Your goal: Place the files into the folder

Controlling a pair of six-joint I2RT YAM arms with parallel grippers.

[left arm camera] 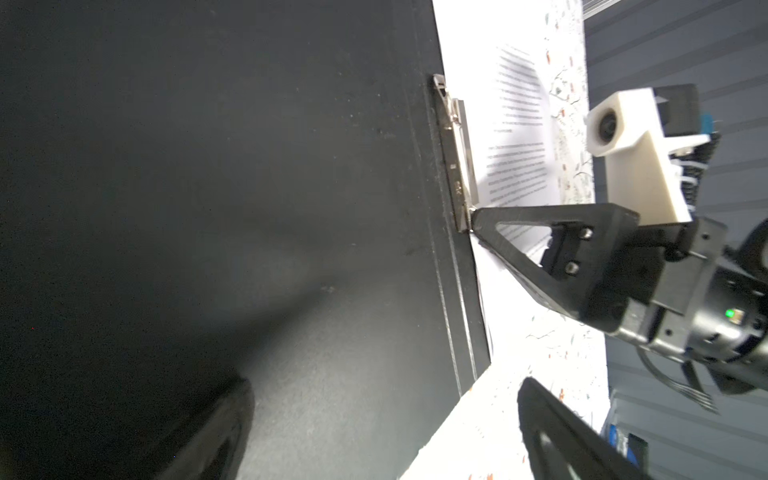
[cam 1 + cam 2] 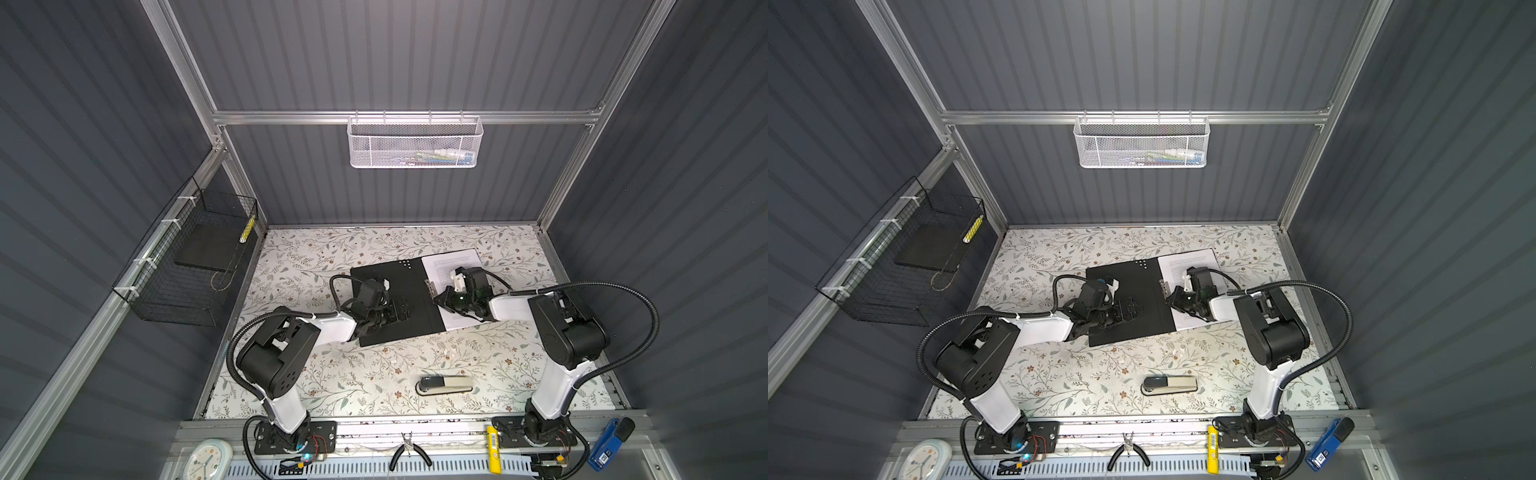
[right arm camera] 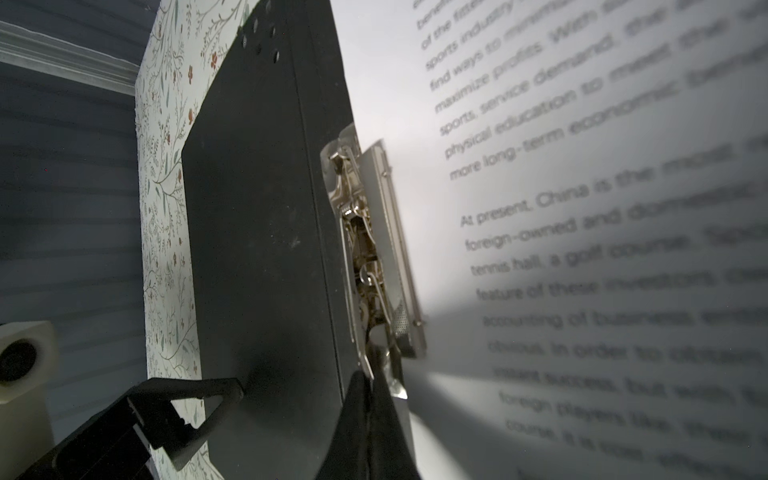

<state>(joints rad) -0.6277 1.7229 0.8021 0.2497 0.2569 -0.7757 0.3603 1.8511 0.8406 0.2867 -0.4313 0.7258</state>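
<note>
Floral worktop (image 2: 374, 365), folder (image 2: 411, 282) open flat, right gripper (image 2: 437, 298) at the clip (image 2: 429, 286).

Nearest lies one stapler (image 2: 444, 385), well apart from the work. Beyond it the one folder lies open mid-worktop, with its black cover to the left and the files (image 2: 446, 262) on its right half, their left edge at the one metal clip along the spine. The left gripper (image 2: 402, 311), jaws spread wide, sits over the left cover, one fingertip (image 3: 208, 384) seemingly resting on it. The right gripper, jaws together, reaches in from the right over the files, its tip touching the clip's near end; whether it pinches the lever cannot be told. The clip's long axis runs near to far, away from that tip, so the right arm is the nearer for working it. Only the top sheet of the files shows, so their count cannot be told.
</note>
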